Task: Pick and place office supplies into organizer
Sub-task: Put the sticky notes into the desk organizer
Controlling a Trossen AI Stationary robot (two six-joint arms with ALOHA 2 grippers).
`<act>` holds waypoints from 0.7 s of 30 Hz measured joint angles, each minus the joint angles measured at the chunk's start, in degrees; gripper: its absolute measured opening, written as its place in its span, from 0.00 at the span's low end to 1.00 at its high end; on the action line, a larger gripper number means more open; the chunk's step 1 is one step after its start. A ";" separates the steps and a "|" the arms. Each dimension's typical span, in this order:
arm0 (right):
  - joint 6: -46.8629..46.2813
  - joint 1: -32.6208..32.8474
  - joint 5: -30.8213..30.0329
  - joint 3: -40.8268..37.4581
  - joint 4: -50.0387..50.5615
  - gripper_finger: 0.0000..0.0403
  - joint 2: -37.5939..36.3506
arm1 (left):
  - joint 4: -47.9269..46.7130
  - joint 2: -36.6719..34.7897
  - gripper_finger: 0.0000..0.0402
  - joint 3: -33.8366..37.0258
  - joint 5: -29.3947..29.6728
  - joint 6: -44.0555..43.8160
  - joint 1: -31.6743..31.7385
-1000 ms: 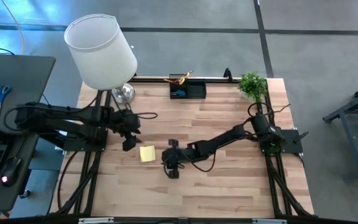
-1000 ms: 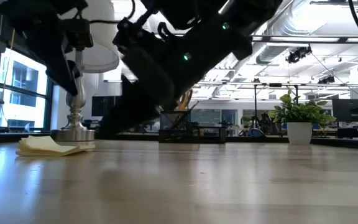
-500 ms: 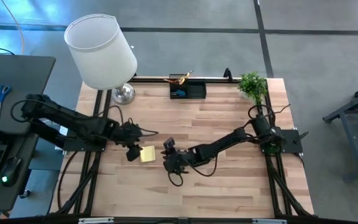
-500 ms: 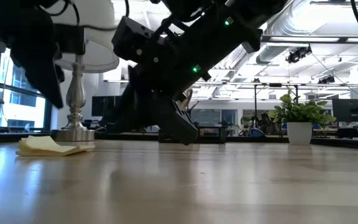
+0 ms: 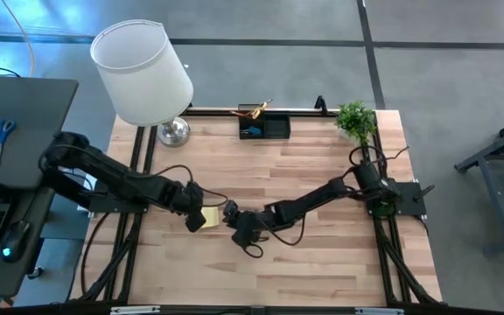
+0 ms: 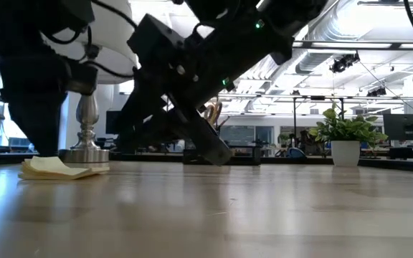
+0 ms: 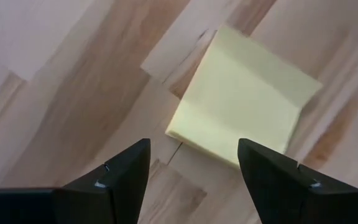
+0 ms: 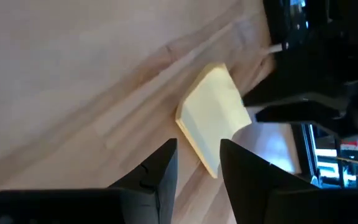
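Note:
The yellow sticky-note pad lies flat on the wooden table, left of its middle; in the low view the pad shows slightly curled top sheets. My left gripper stands open just left of it, and in its wrist view the pad lies just ahead of the open gripper. My right gripper is just right of the pad, fingers narrowly open and pointing at it. The black organizer sits at the far edge, with orange handles sticking up from it.
A lamp with a white shade and a metal base stands at the far left corner. A small green plant stands at the far right corner. A side desk with blue-handled scissors lies left of the table. Bare wood stretches toward the near edge.
My left gripper has moved right and toward the near edge, coming down beside the pad's left side. My right gripper has turned but hardly moved from its place by the pad's right side. The pad has stayed in place.

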State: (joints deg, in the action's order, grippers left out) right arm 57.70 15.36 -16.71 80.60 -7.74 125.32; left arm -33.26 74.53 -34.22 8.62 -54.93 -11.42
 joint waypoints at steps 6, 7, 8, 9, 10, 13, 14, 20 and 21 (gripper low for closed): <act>1.26 -1.21 0.48 0.00 2.29 0.28 0.00 | 3.68 4.56 0.58 0.00 -1.04 -1.48 0.00; 1.25 -1.28 0.50 0.01 2.73 0.28 0.00 | 5.24 5.20 0.58 0.00 -1.58 -1.40 0.00; 1.27 -1.32 0.50 0.02 3.18 0.28 0.00 | 6.94 5.82 0.58 0.00 -2.04 -0.99 0.00; 1.37 -1.40 0.50 0.02 3.38 0.28 0.00 | 8.41 6.30 0.58 0.00 -2.64 -0.75 0.00; 1.50 -1.50 0.52 0.02 3.39 0.28 0.00 | 9.52 6.54 0.58 0.00 -2.96 -0.37 0.00; 2.74 -1.66 0.66 0.02 3.26 0.28 -0.02 | 12.14 7.60 0.58 -0.04 -3.51 0.52 0.00; 3.13 -1.76 0.81 0.02 3.36 0.28 -0.02 | 12.37 7.79 0.58 -0.04 -3.48 0.50 0.00; 9.25 -1.04 1.46 0.22 3.95 0.28 2.30 | 13.64 8.74 0.58 -0.11 -2.89 0.61 0.00; 11.45 -0.69 1.07 0.39 3.46 0.28 2.73 | 13.81 8.75 0.58 -0.11 -2.71 0.66 0.00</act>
State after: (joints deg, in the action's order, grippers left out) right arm 69.15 14.67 -15.64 80.98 -4.28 128.05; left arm -19.45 83.27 -34.33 5.91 -54.27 -11.42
